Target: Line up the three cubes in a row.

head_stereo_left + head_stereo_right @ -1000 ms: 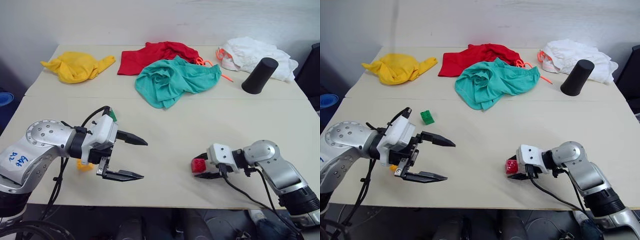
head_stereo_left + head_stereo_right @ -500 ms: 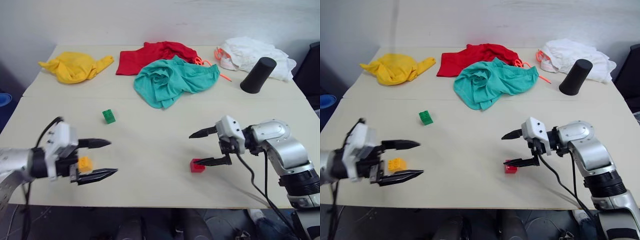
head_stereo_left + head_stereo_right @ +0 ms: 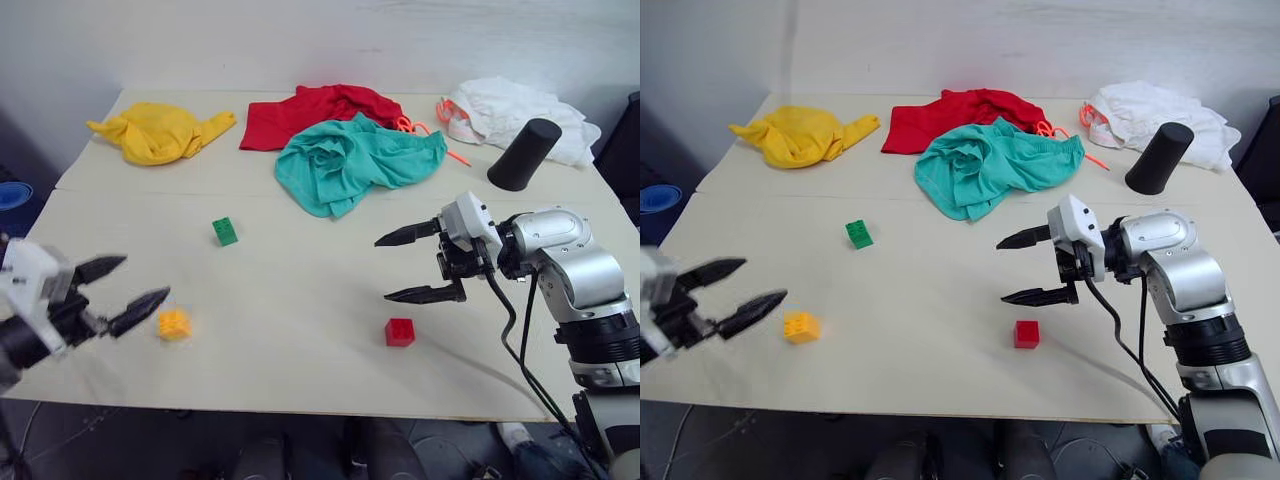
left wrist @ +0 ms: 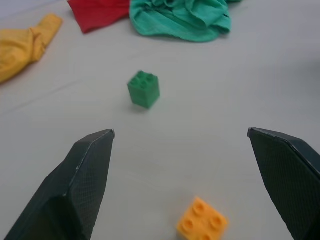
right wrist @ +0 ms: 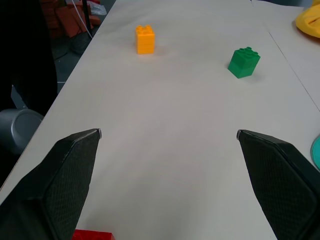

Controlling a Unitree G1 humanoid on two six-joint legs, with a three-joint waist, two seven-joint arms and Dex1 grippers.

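I'm seeing my left tool [image 3: 118, 285] hanging spread beside the orange-yellow cube [image 3: 174, 324], right tool [image 3: 397, 266] hovering spread above the red cube [image 3: 400, 332], green cube [image 3: 225, 231] sitting apart on the desk [image 3: 300, 290]

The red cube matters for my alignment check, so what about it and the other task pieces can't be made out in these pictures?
- red cube: right wrist view, cut off by the frame edge; just a top sliver shows.
- orange-yellow cube: left wrist view, partly cut by the frame edge and blurred.
- left gripper: left eye view, its arm is cut off at the frame edge.
- white cloth: partly hidden behind the black cylinder.
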